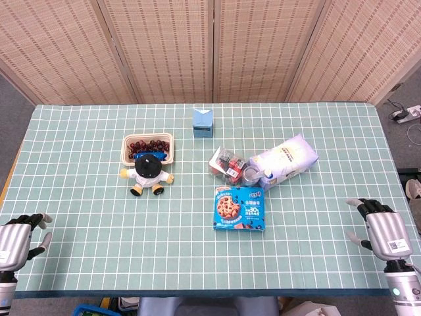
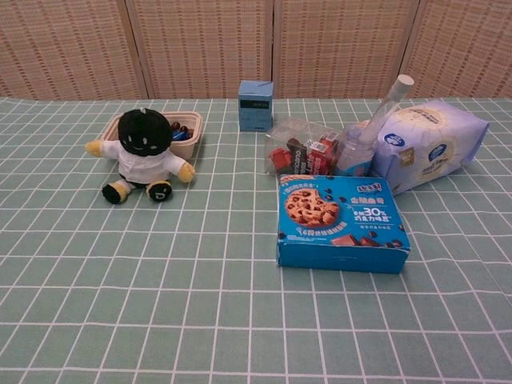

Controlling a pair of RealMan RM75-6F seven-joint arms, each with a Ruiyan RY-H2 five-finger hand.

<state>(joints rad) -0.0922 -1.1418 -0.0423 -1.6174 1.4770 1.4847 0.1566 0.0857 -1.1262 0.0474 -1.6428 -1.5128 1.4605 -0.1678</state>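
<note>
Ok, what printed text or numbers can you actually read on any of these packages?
"30" in large white digits, on the flat blue cardboard cookie box; the characters beside it are too blurred to read.
Small light-blue carton: dark label, unreadable.
White-and-lilac soft pack: blue badges, unreadable.
Clear bag of red packets: print too small.

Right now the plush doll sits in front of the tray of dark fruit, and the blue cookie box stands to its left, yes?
Not quite. In the chest view the cookie box lies flat to the right of the plush doll, not left. The doll does sit before the tray.
</note>
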